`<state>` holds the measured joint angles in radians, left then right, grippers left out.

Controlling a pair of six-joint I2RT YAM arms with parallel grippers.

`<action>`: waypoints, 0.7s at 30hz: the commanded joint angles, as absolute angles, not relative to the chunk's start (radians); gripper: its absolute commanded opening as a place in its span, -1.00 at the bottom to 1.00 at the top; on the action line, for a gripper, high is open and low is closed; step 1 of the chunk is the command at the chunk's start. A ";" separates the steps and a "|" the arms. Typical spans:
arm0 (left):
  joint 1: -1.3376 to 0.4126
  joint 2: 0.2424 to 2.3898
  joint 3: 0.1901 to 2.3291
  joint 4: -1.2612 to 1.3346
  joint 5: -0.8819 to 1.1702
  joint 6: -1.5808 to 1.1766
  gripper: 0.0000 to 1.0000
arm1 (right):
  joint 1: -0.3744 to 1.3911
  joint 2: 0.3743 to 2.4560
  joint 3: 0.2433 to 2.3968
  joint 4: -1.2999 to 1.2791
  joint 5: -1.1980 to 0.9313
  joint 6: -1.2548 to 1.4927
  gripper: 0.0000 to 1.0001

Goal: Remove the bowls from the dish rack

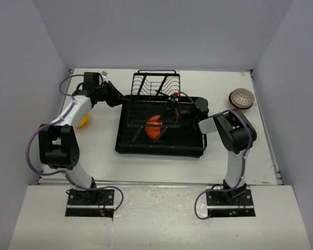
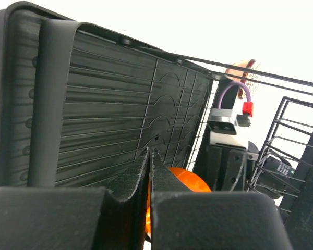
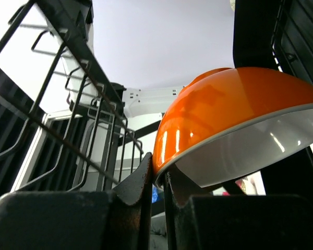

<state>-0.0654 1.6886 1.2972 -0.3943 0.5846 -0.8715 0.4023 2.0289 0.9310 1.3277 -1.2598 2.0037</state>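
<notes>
Right gripper (image 3: 157, 174) is pinched narrow on the rim of the orange bowl (image 3: 224, 114), one finger each side of the edge; the bowl's white inside and tipped up on edge, around the middle of the dish rack (image 1: 146, 150), with rack wires just beside it. Left gripper (image 2: 149, 159) is closed right up, fingers pressed together with nothing between them; it's at the far-left corner of the rack, over the ribbed tray, and I can't tell if it's touching. Yellow bowl (image 1: 84, 121) is out on the table (image 1: 104, 156) near the left edge, half hidden behind the left arm (image 1: 73, 112); brown speckled bowl (image 1: 242, 98) sits by the far-right corner, well apart from the rack.
</notes>
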 commanded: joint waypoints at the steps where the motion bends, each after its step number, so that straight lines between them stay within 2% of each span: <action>1: -0.052 1.672 1.307 -0.344 0.618 -0.867 -1.00 | 0.357 1.928 0.910 1.606 -1.295 1.985 -1.00; 11: -0.049 1.675 1.295 -0.327 0.623 -0.882 -1.00 | 0.342 1.870 0.902 1.471 -1.338 1.896 -1.00; 21: -0.038 1.675 1.296 -0.331 0.629 -0.876 -1.00 | 0.276 1.789 0.911 1.124 -1.342 1.678 -1.00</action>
<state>-0.0566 1.6886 1.2972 -0.3614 0.5995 -0.8787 0.3054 1.8626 0.9005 1.2304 -1.3315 1.7863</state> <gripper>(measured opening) 0.002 0.098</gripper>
